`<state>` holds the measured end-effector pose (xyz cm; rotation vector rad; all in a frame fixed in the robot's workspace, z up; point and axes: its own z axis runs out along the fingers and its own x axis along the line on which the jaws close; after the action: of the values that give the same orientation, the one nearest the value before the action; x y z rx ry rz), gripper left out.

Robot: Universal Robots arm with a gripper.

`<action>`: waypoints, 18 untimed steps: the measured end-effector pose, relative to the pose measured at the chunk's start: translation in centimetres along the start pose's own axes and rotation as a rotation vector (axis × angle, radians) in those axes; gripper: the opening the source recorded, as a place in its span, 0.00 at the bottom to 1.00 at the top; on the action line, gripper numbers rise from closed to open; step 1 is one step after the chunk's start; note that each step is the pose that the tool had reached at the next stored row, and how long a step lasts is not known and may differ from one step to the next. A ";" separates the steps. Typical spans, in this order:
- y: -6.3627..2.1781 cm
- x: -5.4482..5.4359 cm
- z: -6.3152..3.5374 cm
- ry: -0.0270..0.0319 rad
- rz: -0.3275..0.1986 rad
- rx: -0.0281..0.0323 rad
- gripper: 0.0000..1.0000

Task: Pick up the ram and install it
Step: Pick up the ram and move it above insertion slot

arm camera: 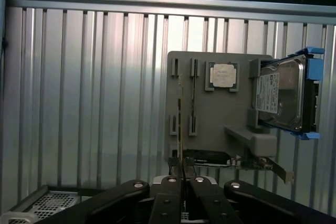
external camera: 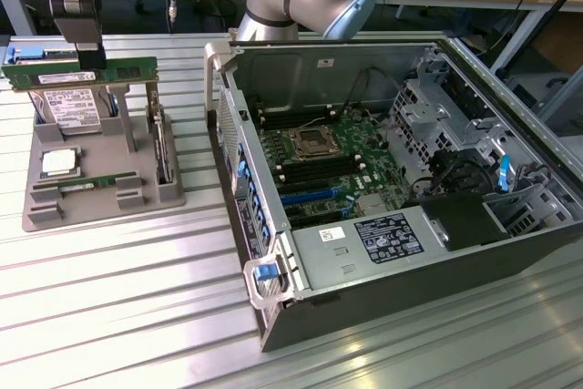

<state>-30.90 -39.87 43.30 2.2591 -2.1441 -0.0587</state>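
Holding ram (external camera: 123, 70) clamped in hand (external camera: 86, 54), gray holder (external camera: 100, 193) below; seemingly past pick-up, before install, likely needing edge squared to a slot on motherboard (external camera: 328, 161) well aside of hand.

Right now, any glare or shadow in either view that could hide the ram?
Exterior view: even light, mild sheen on the ribbed table; the ram held in the gripper is well lit, while the open case is shaded inside. Wrist view: hard glare on the table slats, dark beyond the table's edge, and the ram is edge-on, a thin line against the gray fixture.
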 end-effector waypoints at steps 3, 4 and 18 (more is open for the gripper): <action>-0.82 0.0 -0.04 0.0001 0.000 -0.0001 0.12; -1.00 0.1 -0.05 0.0001 0.000 -0.0001 0.12; -2.76 0.1 -0.13 0.0002 0.000 -0.0001 0.12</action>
<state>-28.14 -39.87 43.30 2.2589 -2.1440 -0.0585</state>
